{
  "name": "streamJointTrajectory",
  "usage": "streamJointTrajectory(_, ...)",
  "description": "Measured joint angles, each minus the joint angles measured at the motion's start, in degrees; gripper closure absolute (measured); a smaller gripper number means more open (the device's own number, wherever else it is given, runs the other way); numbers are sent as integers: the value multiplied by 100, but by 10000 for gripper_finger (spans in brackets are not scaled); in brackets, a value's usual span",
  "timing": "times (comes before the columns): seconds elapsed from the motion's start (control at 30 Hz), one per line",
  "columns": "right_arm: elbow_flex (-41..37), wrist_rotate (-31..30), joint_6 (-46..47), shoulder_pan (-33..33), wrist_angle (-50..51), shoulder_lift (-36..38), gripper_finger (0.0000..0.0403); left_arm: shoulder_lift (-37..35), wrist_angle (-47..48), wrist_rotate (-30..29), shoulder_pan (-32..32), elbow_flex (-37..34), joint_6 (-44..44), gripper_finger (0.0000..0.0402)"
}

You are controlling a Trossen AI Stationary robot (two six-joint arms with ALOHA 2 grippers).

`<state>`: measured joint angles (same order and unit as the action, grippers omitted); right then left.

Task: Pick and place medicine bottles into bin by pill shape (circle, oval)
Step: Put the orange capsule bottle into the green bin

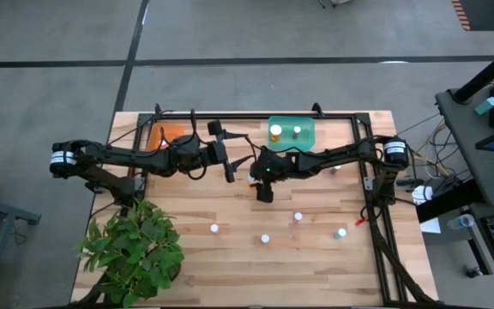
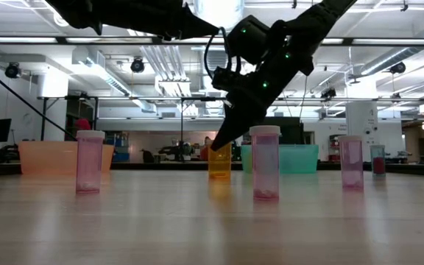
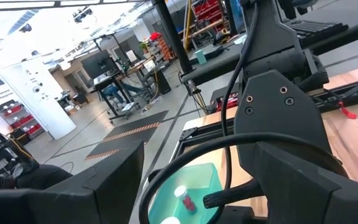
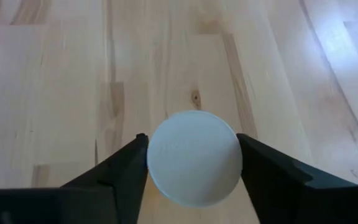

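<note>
Right gripper (image 4: 192,171): down near the table's middle, fingers straddling the white cap (image 4: 193,167) of an orange bottle (image 2: 219,160) — whether pressing it or just beside it cannot be told.
Left gripper (image 1: 228,160): raised beside the right arm, jaws spread, holding nothing.
Green bin (image 1: 292,130): far edge, two bottles inside.
Orange bin (image 1: 169,134): far edge, left of the green one.
Loose bottles (image 1: 265,239): four white caps scattered on the near boards — well apart.
Plant (image 1: 134,246): near-left corner.

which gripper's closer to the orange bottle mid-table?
Right. The right gripper is straight above the orange bottle, jaws on either side of its cap. The left gripper hangs off to the side.
</note>
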<state>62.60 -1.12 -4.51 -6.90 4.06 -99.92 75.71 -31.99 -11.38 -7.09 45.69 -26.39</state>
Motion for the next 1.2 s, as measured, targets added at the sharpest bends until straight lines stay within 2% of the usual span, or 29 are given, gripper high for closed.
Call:
streamJointTrajectory(0.13,-15,2,-2,0,-5,0,207,-1,-2,0,0,1,-1,120)
streamJointTrajectory(0.43,-11,9,118,-23,100,60,197,-1,-13,0,0,2,-2,120)
streamJointTrajectory(0.57,-15,20,292,-105,504,331,200,-1,-42,-2,-3,2,0,120)
streamJointTrajectory(0.67,-15,242,523,-292,862,717,202,-1,-35,-1,-3,2,2,120)
streamJointTrajectory(0.8,-15,1105,991,-713,1280,1267,202,-1,-37,-2,-2,13,11,120)
streamJointTrajectory(1.07,-15,4699,2104,-1912,1518,1824,202,-1,-49,-139,-3,8,4,120)
streamJointTrajectory(1.13,-15,5007,2199,-2093,1526,1849,202,-1,-52,-214,-4,-2,4,120)
streamJointTrajectory(1.2,-15,5047,2194,-2265,1547,1849,202,-1,-50,-394,-1,-4,-29,120)
